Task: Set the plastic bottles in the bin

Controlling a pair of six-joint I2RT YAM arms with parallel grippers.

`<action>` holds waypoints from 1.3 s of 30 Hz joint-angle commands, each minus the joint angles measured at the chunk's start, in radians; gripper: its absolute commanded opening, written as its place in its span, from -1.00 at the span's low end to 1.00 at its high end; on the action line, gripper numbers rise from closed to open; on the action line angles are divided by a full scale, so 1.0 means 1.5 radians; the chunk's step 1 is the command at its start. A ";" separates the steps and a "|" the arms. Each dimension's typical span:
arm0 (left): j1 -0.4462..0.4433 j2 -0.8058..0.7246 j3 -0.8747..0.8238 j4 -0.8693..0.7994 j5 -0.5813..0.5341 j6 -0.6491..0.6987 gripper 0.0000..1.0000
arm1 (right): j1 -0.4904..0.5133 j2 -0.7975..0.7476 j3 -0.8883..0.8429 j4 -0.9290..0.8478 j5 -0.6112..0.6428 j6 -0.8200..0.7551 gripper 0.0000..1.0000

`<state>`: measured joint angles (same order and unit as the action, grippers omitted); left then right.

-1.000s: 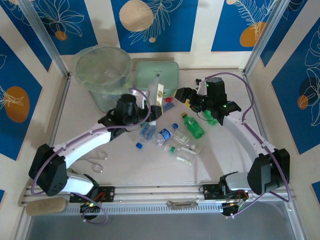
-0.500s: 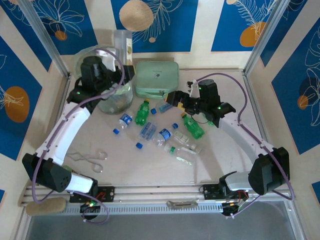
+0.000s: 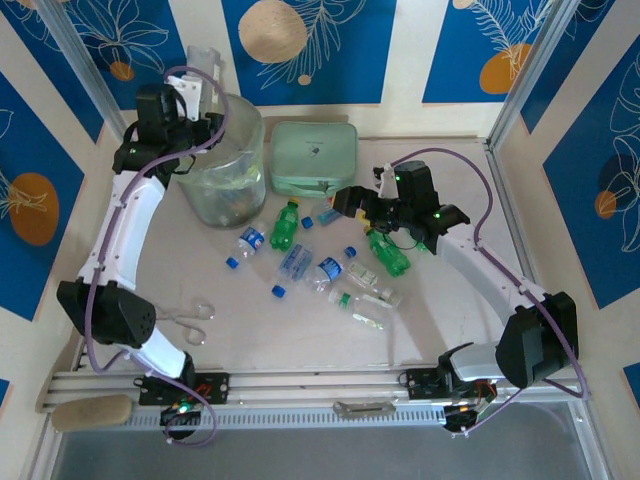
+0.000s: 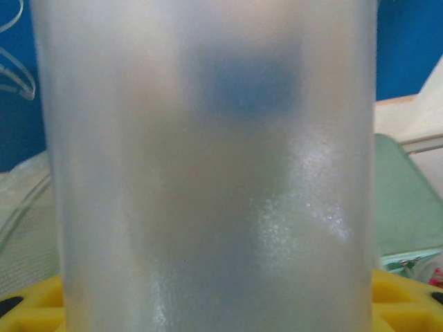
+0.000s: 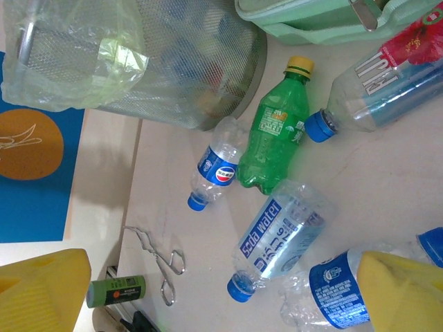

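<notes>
Beside the left wall stands the bin point(image 3: 222, 165): round, translucent pale green, lined with a crinkled clear bag point(image 5: 76, 52). In the right wrist view its wall looks like fine mesh. Dim blue and reddish shapes sit low inside; no count possible.

Just past the bin's far-left rim, the left pincer point(image 3: 193, 88) grips a frosted bottle point(image 4: 208, 173). It is a smooth, cloudy cylinder, with yellow pads point(image 4: 31, 311) at either side of its base.

Right of the bin lies a flat mint-green case point(image 3: 313, 158), rounded rectangle, shut.

Right of the bin, beyond the case's near edge, the right pincer point(image 3: 345, 200) hangs with yellow fingertips point(image 5: 41, 290) spread wide and nothing between them.

On the table on the bin's near-right side, the right wrist view gives five bottles:
- one green bottle point(image 5: 277, 135), yellow cap, close to the bin wall
- one small clear bottle point(image 5: 214, 169) beside it, blue cap
- one ribbed soda-water bottle point(image 5: 280, 238)
- one crushed blue-label bottle point(image 5: 332, 294)
- one red-label bottle point(image 5: 387, 76) against the case

Overhead, a second green bottle point(image 3: 387, 252) lies farther right of the bin, and more clear ones overlap there.

Near side of the bin: one pair of metal tongs point(image 5: 159, 266).
</notes>
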<state>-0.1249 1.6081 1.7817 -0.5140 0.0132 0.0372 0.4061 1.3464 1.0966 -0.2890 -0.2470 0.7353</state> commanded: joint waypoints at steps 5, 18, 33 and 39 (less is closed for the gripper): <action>0.027 0.059 0.022 -0.042 -0.022 0.015 -0.02 | 0.005 -0.010 0.008 -0.038 0.001 -0.020 0.98; 0.030 0.082 0.016 -0.045 -0.018 -0.008 0.20 | 0.005 -0.038 -0.009 -0.065 0.026 -0.030 0.98; 0.029 -0.034 -0.048 -0.004 0.040 -0.076 0.87 | -0.003 -0.047 -0.018 -0.067 0.040 -0.034 0.98; 0.028 -0.132 -0.139 0.081 0.137 -0.177 0.99 | -0.015 -0.041 -0.018 -0.061 0.038 -0.037 0.98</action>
<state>-0.0917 1.4727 1.6276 -0.4900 0.1101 -0.1280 0.3939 1.2999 1.0763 -0.3790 -0.1894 0.7052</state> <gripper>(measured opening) 0.995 0.990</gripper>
